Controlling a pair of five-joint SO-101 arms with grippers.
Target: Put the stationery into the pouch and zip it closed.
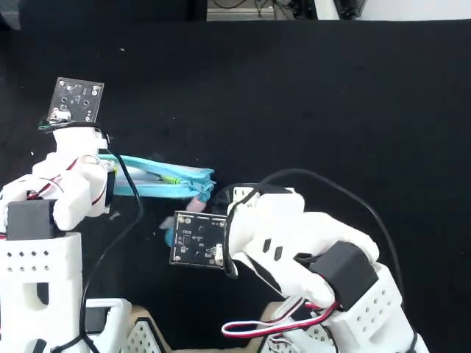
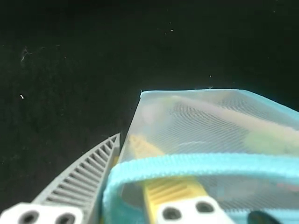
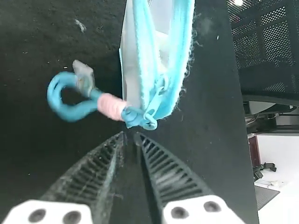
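Note:
A light-blue mesh pouch [image 1: 158,187] lies left of the table's middle, with pen-like stationery [image 1: 171,179] showing through its side. My left gripper [image 1: 114,176] is shut on the pouch's left end; the left wrist view has the grey finger [image 2: 84,182] outside the mesh pouch [image 2: 201,121] and a yellow-padded one behind it. My right gripper [image 3: 131,135] is at the pouch's other end, its fingers nearly touching, tips just short of the zipper slider [image 3: 142,116]. A blue loop [image 3: 70,100] with a pink sleeve hangs from the slider.
Black cloth [image 1: 331,110] covers the table up to its far edge. Both arm bases stand along the front edge. The right arm's body [image 1: 309,243] bulks over the front middle. A dark mesh object [image 3: 266,46] stands beyond the table's side.

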